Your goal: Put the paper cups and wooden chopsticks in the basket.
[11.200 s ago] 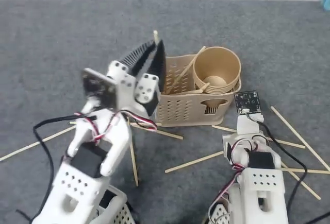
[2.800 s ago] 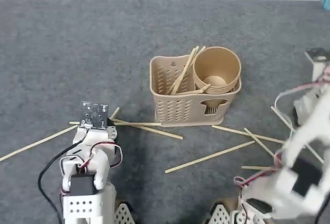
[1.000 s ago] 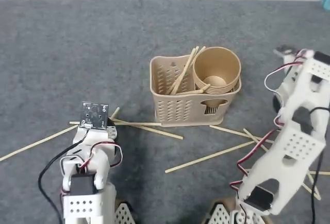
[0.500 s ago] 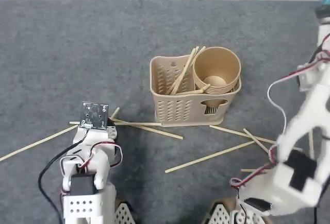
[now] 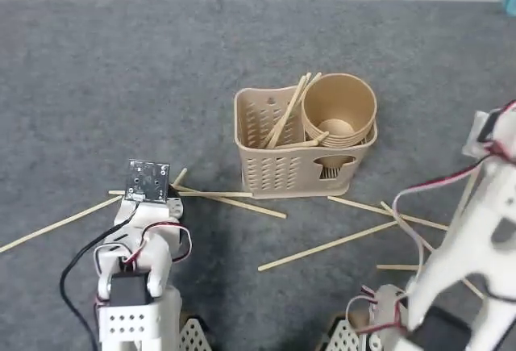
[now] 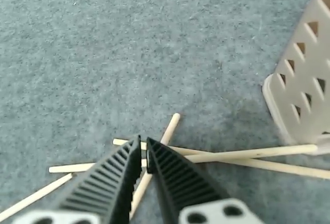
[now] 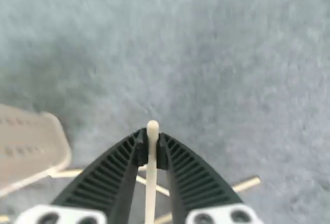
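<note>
The tan basket (image 5: 302, 165) stands mid-carpet and holds a stack of paper cups (image 5: 339, 109) and a few wooden chopsticks (image 5: 286, 113). My right gripper (image 7: 151, 140) is shut on one wooden chopstick (image 7: 151, 183), which sticks out just past its tips, above the carpet beside the basket's corner (image 7: 36, 147). The right arm (image 5: 484, 230) rises at the right edge of the high view. My left gripper (image 6: 144, 144) is shut on nothing, low over crossed chopsticks (image 6: 227, 155) on the carpet, with the basket wall (image 6: 304, 90) off to one side. The left arm (image 5: 141, 238) sits at the front left.
Loose chopsticks lie on the grey carpet: one long stick (image 5: 52, 224) at the far left, a pair (image 5: 230, 199) in front of the basket, and several (image 5: 326, 245) between the basket and the right arm. The carpet behind the basket is bare.
The right arm swung up toward the back right corner, and is now raised at the right edge. The left arm has come down to the front left.
</note>
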You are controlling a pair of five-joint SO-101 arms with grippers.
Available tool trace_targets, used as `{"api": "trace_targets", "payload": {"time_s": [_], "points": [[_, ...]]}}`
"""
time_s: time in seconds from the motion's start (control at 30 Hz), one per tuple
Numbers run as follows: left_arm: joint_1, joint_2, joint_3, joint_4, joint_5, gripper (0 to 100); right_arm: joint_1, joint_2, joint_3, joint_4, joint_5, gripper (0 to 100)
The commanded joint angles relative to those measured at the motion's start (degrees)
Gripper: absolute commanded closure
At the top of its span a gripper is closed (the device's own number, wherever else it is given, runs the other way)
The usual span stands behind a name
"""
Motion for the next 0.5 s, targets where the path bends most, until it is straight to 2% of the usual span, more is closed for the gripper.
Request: {"api": "trace_targets", "payload": {"time_s": [0.0,0.23,0.37,0.47], "points": [[-0.35,-0.97,-0.31,-0.7,-0.88,99,-4.09,-5.85,-3.34,-3.47,-5.1,99.1],[-0.35,-0.97,-0.31,-0.7,-0.88,99,-12.79,-10.77,-14.77,-7.25,-15.65,99.1],[-0.35,-0.97,-0.31,-0.7,-0.88,99,-22.37,-13.05,-19.78,-9.8,-23.47,99.1],[-0.35,-0.97,-0.31,-0.7,-0.88,99,-30.37,-14.29,-19.78,-16.84,-26.9,99.1]]}}
